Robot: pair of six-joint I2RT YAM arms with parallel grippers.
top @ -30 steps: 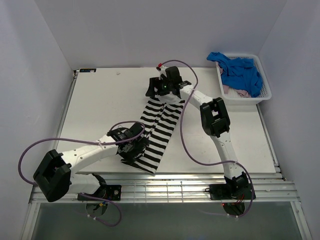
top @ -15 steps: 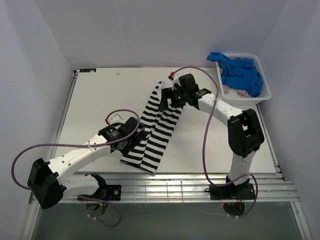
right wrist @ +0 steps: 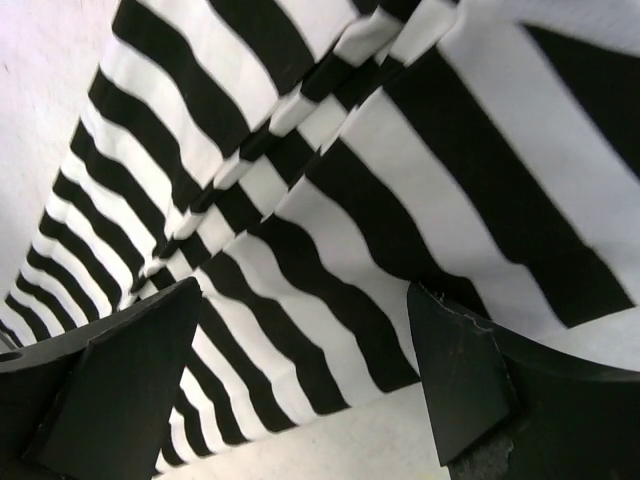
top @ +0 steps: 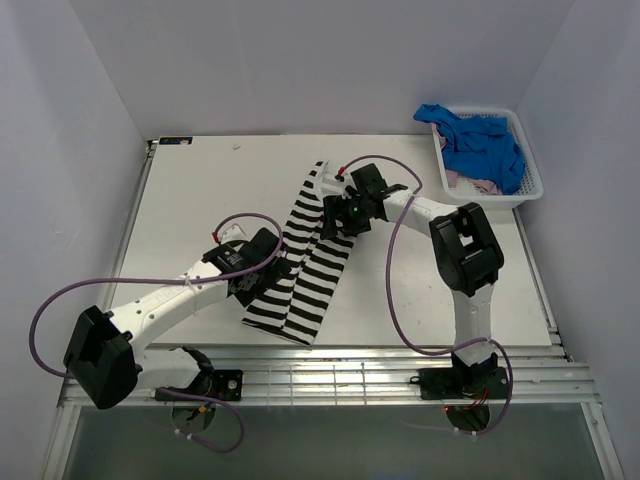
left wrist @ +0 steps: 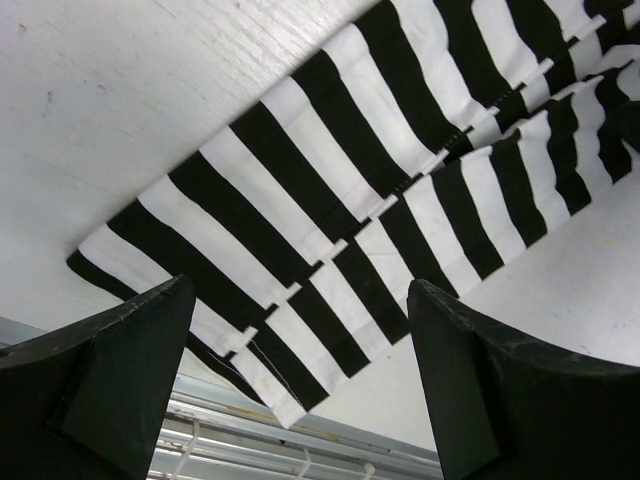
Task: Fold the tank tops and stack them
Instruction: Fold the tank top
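Jaws open and empty, both arms (top: 170, 300) leave the ends of the striped top (top: 312, 250), now a long folded strip on the tabletop (top: 200, 190); crosswise fold likely next. 2 tops (top: 482, 148) wait in the basket (top: 528, 190).

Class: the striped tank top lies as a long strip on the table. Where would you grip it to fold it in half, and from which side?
Likely the near short end of the striped tank top, from the near left, where the open left gripper hovers. The strip lies flat on the table, so only an edge offers a pinch, one finger underneath.
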